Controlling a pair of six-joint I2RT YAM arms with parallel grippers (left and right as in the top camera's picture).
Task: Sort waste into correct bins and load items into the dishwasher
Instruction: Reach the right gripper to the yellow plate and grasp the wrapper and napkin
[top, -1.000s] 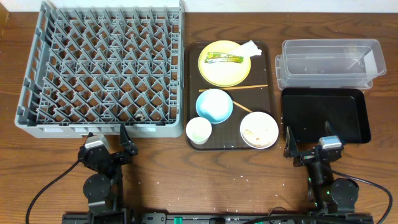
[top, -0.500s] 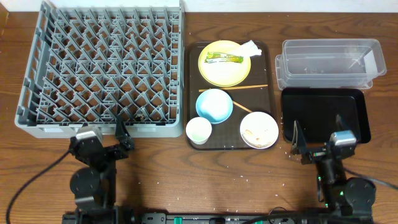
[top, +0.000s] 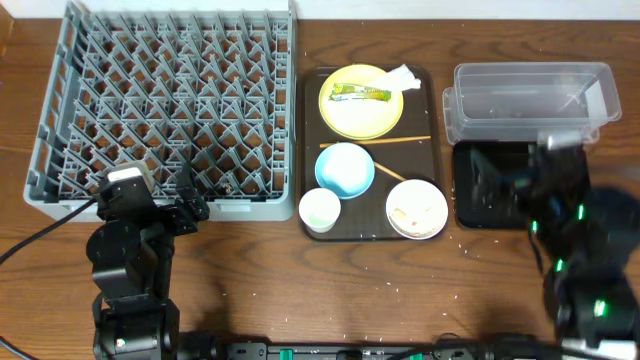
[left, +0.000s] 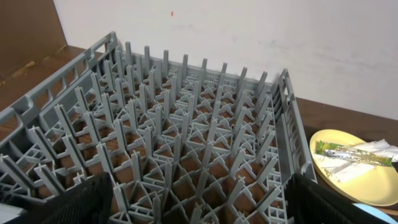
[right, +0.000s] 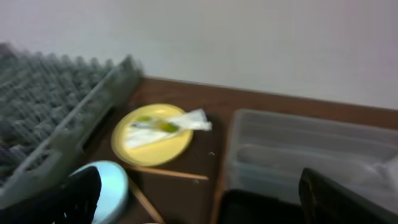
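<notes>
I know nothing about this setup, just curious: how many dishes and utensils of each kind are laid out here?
Plates: 1, the yellow plate
Bowls: 2, the light blue bowl and the white bowl
Cups: 1, the white cup
Utensils: 2, the wooden chopsticks
Total: 6

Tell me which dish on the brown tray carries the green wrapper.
The yellow plate; the wrapper lies across it. The blue bowl, white bowl and cup carry none.
</notes>
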